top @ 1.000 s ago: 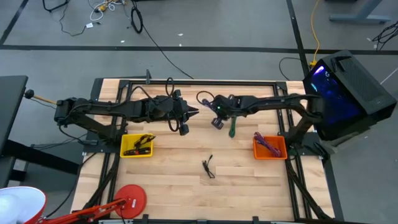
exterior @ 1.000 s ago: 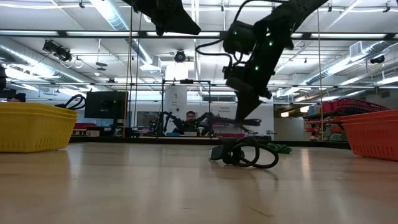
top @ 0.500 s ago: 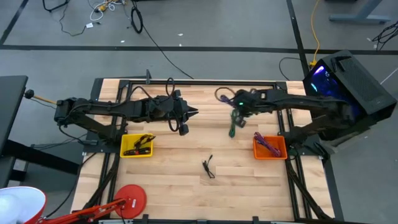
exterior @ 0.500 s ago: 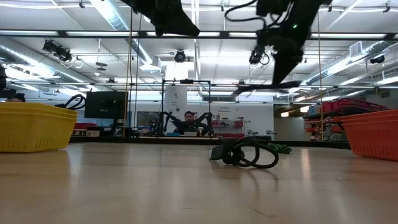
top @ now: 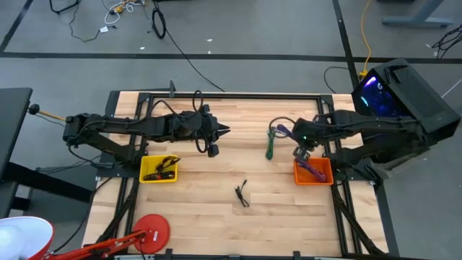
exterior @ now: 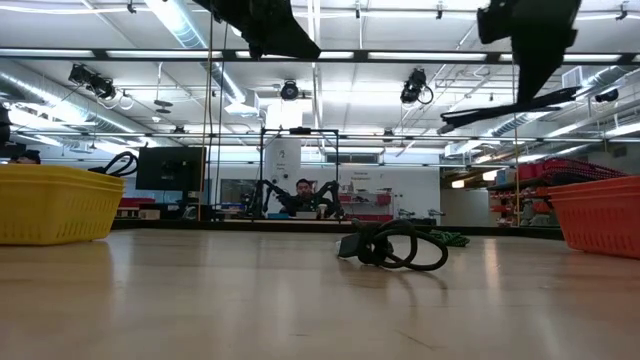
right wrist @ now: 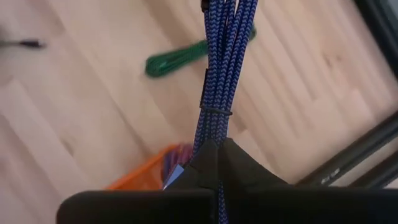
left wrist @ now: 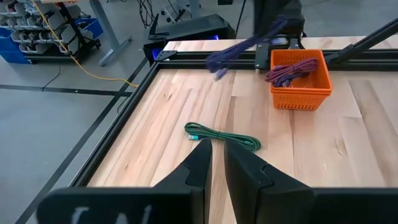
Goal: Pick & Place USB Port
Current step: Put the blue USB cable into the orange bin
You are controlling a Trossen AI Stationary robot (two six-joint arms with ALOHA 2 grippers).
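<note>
Purple cable (top: 284,131) now nearer orange basket (top: 313,173)

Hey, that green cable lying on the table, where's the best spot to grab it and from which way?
Probably from straight above, at the middle of the green cable. It lies flat on the bare table as a long, narrow bundle, so jaws set across its short width should close over all the strands. Its ends look looser and likelier to slip. The right gripper, now carrying the purple cable, is the nearer one.
</note>
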